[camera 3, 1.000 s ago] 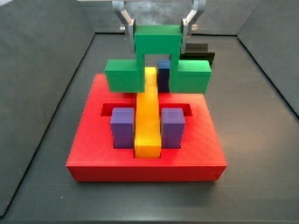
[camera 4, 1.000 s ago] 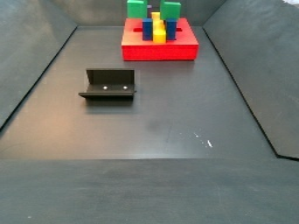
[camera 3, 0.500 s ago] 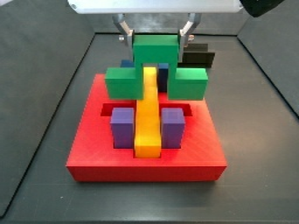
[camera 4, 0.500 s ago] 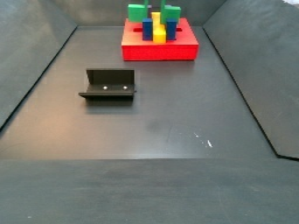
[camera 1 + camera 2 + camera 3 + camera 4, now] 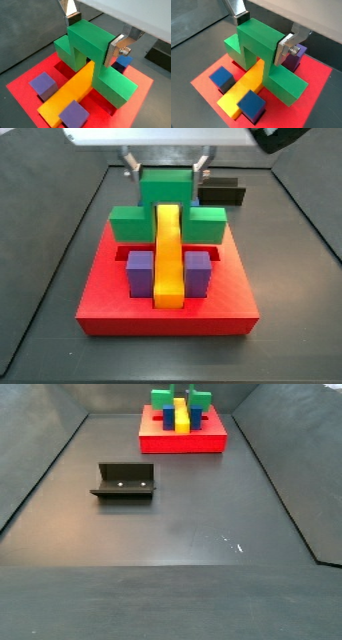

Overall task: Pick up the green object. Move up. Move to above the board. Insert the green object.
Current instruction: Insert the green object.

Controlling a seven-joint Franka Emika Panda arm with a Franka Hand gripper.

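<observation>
The green object (image 5: 167, 188) is held by its raised middle cube between the silver fingers (image 5: 131, 169) of my gripper (image 5: 167, 173), which is shut on it. It straddles the middle of the long yellow bar (image 5: 167, 253) on the red board (image 5: 167, 310), with a side cube down on each side of the bar. Both wrist views show the gripper (image 5: 93, 32) (image 5: 263, 34) clamping the green object (image 5: 110, 85) (image 5: 281, 85) over the board (image 5: 25, 82) (image 5: 314, 95). Purple cubes (image 5: 139, 274) flank the bar.
A black U-shaped piece (image 5: 225, 194) lies behind the board on the right. The fixture (image 5: 124, 481) stands on the dark floor well away from the board (image 5: 183, 440). Dark walls enclose the floor.
The gripper has come down with the green object. Its side cubes are still beside the yellow bar's middle.
</observation>
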